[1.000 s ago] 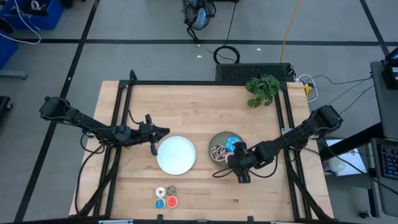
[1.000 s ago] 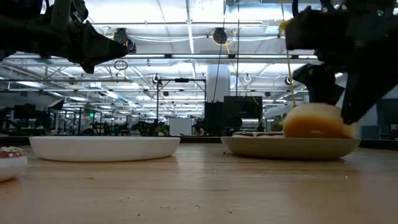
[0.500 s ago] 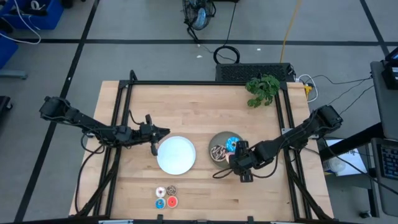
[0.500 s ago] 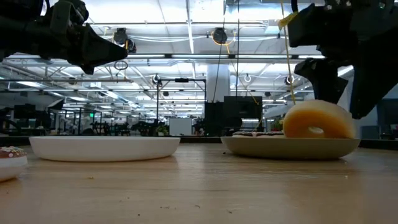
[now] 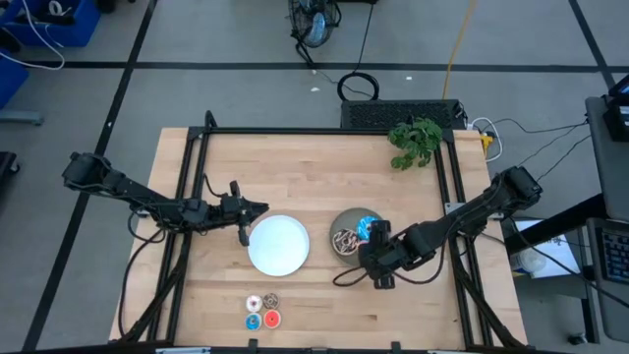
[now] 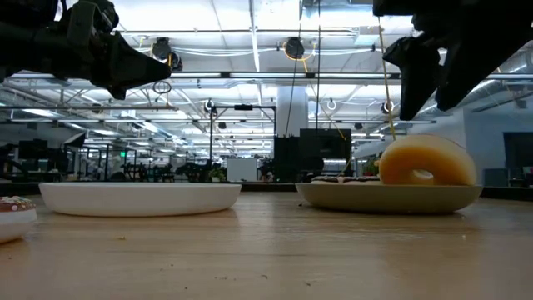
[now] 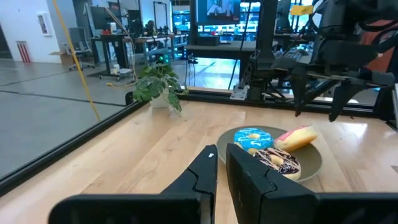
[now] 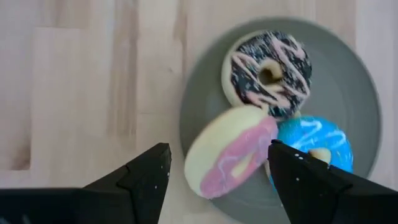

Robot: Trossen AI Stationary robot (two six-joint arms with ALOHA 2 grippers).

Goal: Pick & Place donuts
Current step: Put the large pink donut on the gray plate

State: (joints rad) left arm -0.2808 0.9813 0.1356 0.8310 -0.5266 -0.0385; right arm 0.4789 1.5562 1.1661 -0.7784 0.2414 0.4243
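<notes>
The grey-green plate (image 5: 339,222) holds the three larger donuts. In the right wrist view the pink donut (image 8: 230,158) stands tilted, its lower edge on the plate, beside the blue sprinkled donut (image 8: 314,149) and the brown drizzled donut (image 8: 267,71). My right gripper (image 8: 217,148) hangs open straight above the pink donut (image 6: 425,162), clear of it. The tiny white (image 5: 255,303), brown (image 5: 271,299), blue (image 5: 253,321) and red (image 5: 272,318) donuts lie near the table's near edge. My left gripper (image 5: 246,218) waits, shut, by the left rim of the white plate (image 5: 279,244).
A green plant (image 5: 415,140) sits near the table's far right corner. A black frame rail (image 5: 324,131) runs along the far edge. Bare wood lies between the grey-green plate and the near edge.
My right gripper has let go of the pink donut and risen clear above it. The donut still stands tilted, its hole now showing in the low view.
</notes>
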